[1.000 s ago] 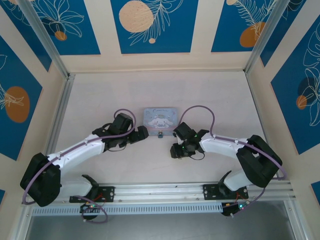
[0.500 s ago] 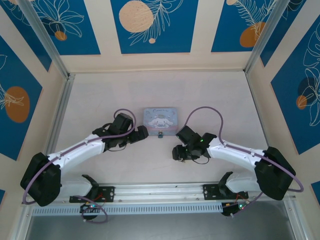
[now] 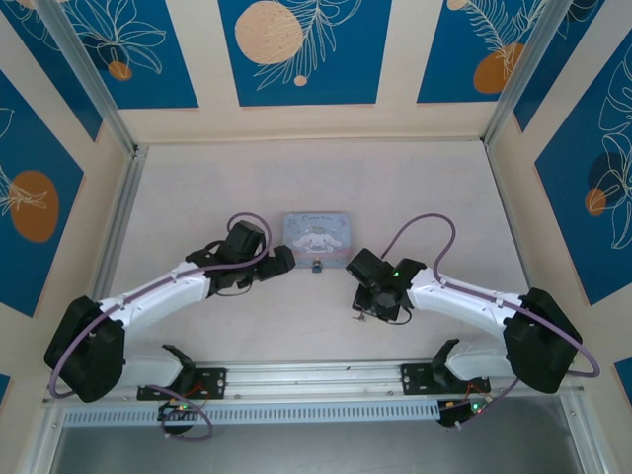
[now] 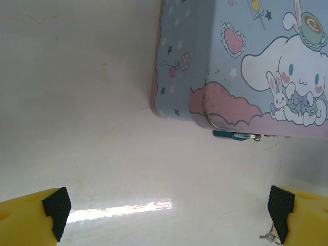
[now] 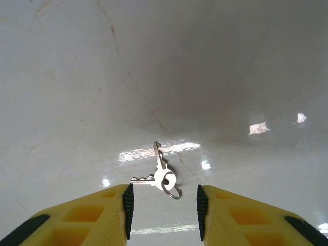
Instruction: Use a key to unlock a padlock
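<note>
The right pincer (image 5: 164,205) stands partly open over the table (image 5: 205,77), its two yellow fingers with black pads (image 5: 128,205) set apart and clasping nothing. The key (image 5: 159,160) lies flat on the table in the gap just ahead of those pads, its blade pointing away from the pincer. A second key (image 5: 141,180) is joined to it on a small ring (image 5: 175,192) and points off to the left. Neither pad appears to touch the metal, though the ring lies close to the right-hand one. From above, this pincer (image 3: 367,304) points down at the table on the near right of the tin (image 3: 316,235), a little way from it. The left pincer (image 4: 168,210) is spread as wide as it goes and is empty, with one fingertip at each lower corner of its own view and bare table between them. Ahead of it sits the pale blue tin (image 4: 246,61) with a cartoon rabbit print. The small teal padlock (image 4: 230,135) hangs at the tin's near edge, below a thin metal clasp and right against the tin's wall. From above, the left pincer (image 3: 281,262) sits just beside the tin's near left corner, and the padlock (image 3: 317,267) lies at the middle of the tin's near side, between the two pincers. The key is well apart from the padlock, with open table between them.
</note>
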Controlling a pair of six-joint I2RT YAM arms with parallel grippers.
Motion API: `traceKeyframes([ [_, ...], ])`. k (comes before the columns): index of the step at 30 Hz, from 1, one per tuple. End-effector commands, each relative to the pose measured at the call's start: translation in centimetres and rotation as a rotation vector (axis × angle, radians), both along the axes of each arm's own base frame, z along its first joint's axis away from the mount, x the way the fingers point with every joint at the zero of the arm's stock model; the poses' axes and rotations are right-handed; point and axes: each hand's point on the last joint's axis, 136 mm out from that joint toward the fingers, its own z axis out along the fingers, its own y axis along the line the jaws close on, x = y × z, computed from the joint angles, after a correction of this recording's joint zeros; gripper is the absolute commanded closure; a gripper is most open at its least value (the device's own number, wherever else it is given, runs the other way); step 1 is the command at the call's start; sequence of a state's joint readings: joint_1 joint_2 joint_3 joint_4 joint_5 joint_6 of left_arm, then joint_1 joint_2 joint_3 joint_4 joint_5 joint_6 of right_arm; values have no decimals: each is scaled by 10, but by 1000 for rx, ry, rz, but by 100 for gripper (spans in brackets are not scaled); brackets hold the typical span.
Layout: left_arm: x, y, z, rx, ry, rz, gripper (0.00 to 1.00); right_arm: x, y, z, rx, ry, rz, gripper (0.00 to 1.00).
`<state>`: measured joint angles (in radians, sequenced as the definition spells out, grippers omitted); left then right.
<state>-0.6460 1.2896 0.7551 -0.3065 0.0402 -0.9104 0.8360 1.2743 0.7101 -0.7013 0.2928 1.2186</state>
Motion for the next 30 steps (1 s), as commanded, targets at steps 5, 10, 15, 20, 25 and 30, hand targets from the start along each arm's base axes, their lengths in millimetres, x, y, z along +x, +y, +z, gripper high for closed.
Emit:
traceKeyframes([
  [5,8,-15,11,-36,-23,-39,0,-1,2,-13,-31,37,-103,58],
  [10,9,-20,10,-51,-22,-55,0,-4,3,-21,-75,63,-112,57],
  [15,8,-22,9,-53,-19,-67,0,-6,6,-28,-94,78,-112,57],
  [20,7,-23,9,-55,-18,-76,0,-6,7,-33,-110,82,-118,59],
  [25,6,-23,8,-57,-15,-80,0,-6,7,-37,-122,89,-116,66],
  [30,6,-23,9,-58,-16,-82,0,-7,8,-36,-121,74,-100,80],
])
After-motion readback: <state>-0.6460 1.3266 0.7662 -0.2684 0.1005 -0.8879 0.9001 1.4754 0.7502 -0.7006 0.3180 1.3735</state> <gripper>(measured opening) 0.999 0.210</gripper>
